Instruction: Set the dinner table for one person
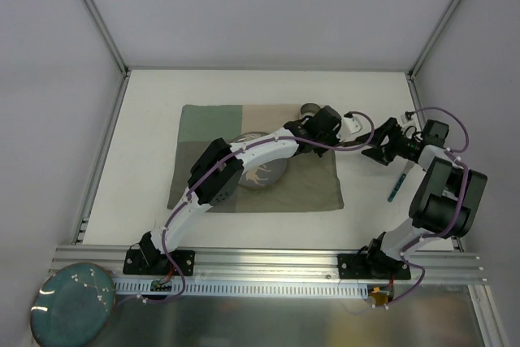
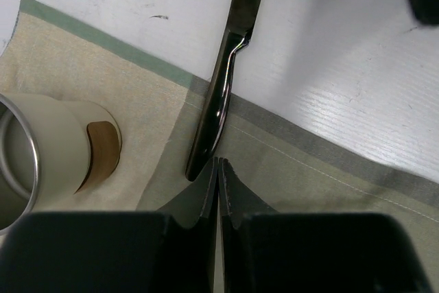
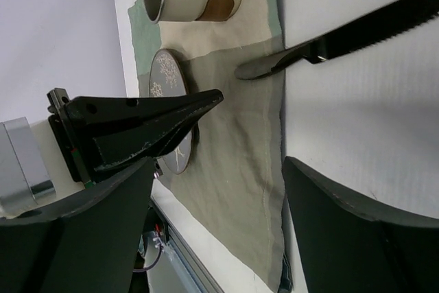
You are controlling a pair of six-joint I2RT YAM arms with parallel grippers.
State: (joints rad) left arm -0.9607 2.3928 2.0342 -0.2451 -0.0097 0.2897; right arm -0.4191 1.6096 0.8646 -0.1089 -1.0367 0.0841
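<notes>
The white dinner table (image 1: pixel 146 119) carries a green-and-beige mat (image 1: pixel 203 132). A dark knife (image 2: pixel 221 80) lies across the mat's right edge, handle on the cloth and serrated blade on the bare table. My left gripper (image 2: pixel 221 167) is shut and empty, its tips just off the handle's end. A beige cup (image 2: pixel 58 149) stands on the mat to its left. My right gripper (image 3: pixel 219 169) hangs open over the bare table right of the mat, apart from the knife (image 3: pixel 343 39). A patterned plate (image 3: pixel 171 111) sits on the mat, partly hidden by the left arm.
A teal-handled utensil (image 1: pixel 396 187) lies on the table right of the mat, beside the right arm. A teal plate (image 1: pixel 71 302) rests off the table at the near left. Aluminium frame bars (image 1: pixel 101 144) edge the tabletop.
</notes>
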